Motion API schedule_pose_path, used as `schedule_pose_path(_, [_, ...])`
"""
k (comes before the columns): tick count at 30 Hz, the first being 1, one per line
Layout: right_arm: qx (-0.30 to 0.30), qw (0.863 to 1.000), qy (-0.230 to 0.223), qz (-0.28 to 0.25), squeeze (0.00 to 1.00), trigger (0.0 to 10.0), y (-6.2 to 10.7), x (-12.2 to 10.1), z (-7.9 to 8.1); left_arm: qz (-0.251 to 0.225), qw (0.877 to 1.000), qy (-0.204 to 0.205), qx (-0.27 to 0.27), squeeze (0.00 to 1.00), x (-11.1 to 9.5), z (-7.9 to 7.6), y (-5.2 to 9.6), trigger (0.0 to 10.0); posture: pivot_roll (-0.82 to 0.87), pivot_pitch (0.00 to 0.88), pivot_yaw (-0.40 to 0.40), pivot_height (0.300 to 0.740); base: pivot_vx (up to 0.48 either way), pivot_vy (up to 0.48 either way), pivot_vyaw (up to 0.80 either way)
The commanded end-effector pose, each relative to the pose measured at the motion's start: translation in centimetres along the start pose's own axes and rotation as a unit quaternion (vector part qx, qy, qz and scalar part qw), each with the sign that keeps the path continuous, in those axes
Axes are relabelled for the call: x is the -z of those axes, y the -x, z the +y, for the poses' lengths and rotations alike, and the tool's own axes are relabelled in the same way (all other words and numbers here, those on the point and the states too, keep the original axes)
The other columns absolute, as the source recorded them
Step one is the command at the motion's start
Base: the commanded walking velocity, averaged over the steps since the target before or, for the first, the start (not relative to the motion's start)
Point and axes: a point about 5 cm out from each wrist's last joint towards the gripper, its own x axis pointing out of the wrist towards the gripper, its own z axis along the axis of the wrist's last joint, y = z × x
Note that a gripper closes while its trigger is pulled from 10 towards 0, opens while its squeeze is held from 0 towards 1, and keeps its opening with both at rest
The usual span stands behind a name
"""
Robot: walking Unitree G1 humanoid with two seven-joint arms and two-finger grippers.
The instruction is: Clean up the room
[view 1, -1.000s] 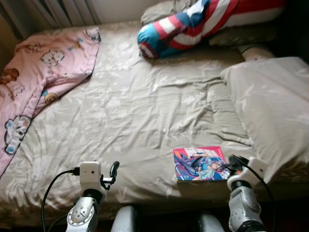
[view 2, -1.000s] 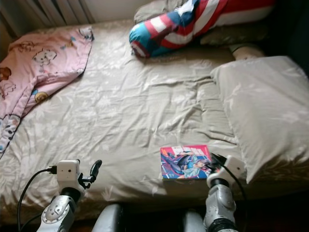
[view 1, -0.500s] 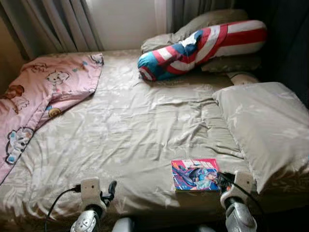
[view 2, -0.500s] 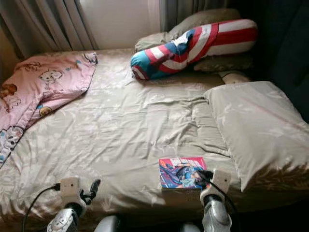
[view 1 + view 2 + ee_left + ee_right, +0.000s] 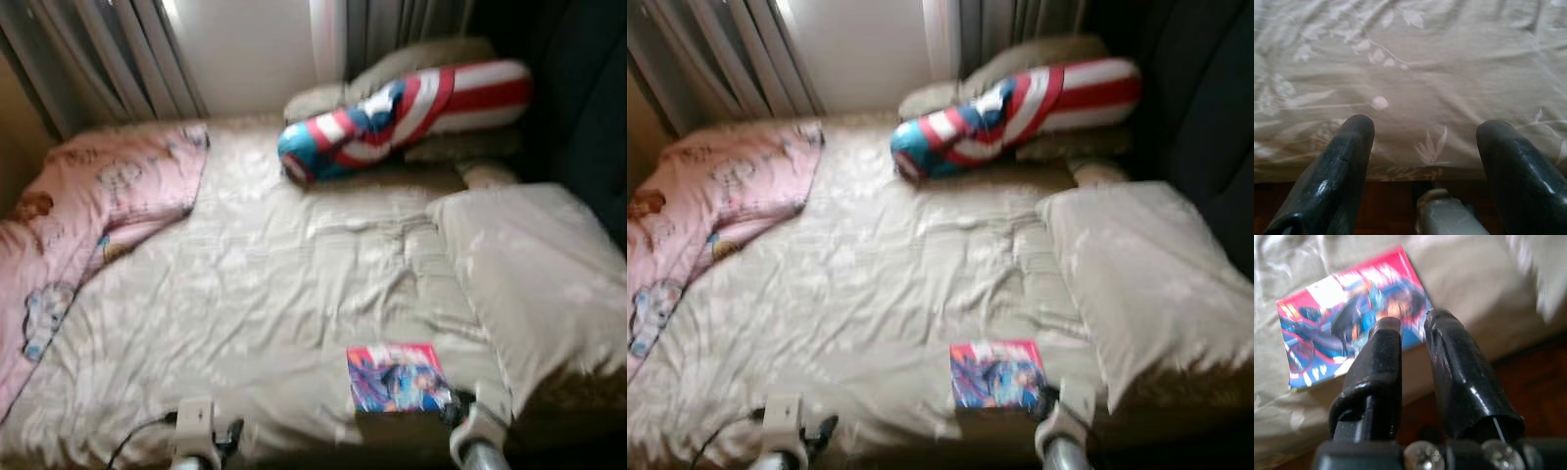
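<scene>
No legible text anywhere. Colourful lettering at the top of the comic book (image 5: 1352, 316) cover, on a white and red band, too blurred to read. Cartoon prints on the pink blanket (image 5: 88, 211), no words to make out. Red, white and blue stripes with a pale mark on the long pillow (image 5: 407, 108), no readable sign.

Both head eyes look forward and down from the side of the bed (image 5: 294, 274), sharing almost the same blurred scene up to the curtains (image 5: 118, 49). Each wrist camera looks close along its own fingers at the bed's near edge, the right one onto the book (image 5: 1347, 313).
</scene>
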Motion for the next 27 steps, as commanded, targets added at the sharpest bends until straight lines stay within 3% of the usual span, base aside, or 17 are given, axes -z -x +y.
schedule_pose_path(1, [-0.014, 1.000, 0.024, 0.011, 0.00, 10.0, 0.0, 0.2, 0.3, 0.030, 0.999, -0.004, -0.010, 0.00, 1.0, 0.6, 0.3, 10.0, -0.09, 0.000, 0.034, 0.740, 0.000, 0.000, 0.00])
schedule_pose_path(4, [-0.009, 0.998, 0.038, 0.040, 0.00, 10.0, 0.0, 0.6, -0.1, 0.058, 0.998, -0.010, -0.018, 0.00, 2.0, 1.0, 0.6, 10.0, -0.09, 0.000, 0.025, 0.740, 0.000, 0.000, 0.00])
schedule_pose_path(6, [0.013, 0.998, 0.026, 0.053, 0.00, 10.0, 0.3, 1.3, -1.3, 0.085, 0.996, -0.008, -0.028, 0.00, 3.0, 1.3, 1.0, 10.0, -0.09, 0.000, 0.018, 0.740, 0.000, 0.000, 0.00])
schedule_pose_path(12, [0.047, 0.994, 0.032, 0.092, 0.00, 10.0, 1.4, 3.4, -3.0, 0.086, 0.996, -0.001, -0.029, 0.00, 3.1, 1.2, 1.0, 10.0, -0.09, 0.000, 0.018, 0.740, 0.000, 0.000, 0.00])
schedule_pose_path(18, [0.051, 0.989, 0.038, 0.132, 0.00, 10.0, 2.4, 5.4, -3.3, 0.086, 0.996, 0.000, -0.028, 0.00, 2.8, 1.2, 0.8, 10.0, -0.09, 0.000, 0.023, 0.740, 0.000, 0.000, 0.00])
schedule_pose_path(22, [0.052, 0.990, 0.040, 0.128, 0.00, 10.0, 2.5, 5.5, -3.4, 0.085, 0.996, -0.001, -0.028, 0.00, 2.7, 1.4, 0.7, 10.0, -0.09, 0.004, 0.030, 0.740, 0.000, 0.000, 0.00])
schedule_pose_path(27, [0.054, 0.989, 0.046, 0.130, 0.00, 10.0, 2.6, 5.5, -3.6, 0.085, 0.996, -0.003, -0.029, 0.00, 2.5, 1.5, 0.7, 10.0, -0.09, 0.004, 0.032, 0.740, 0.000, 0.000, 0.80])
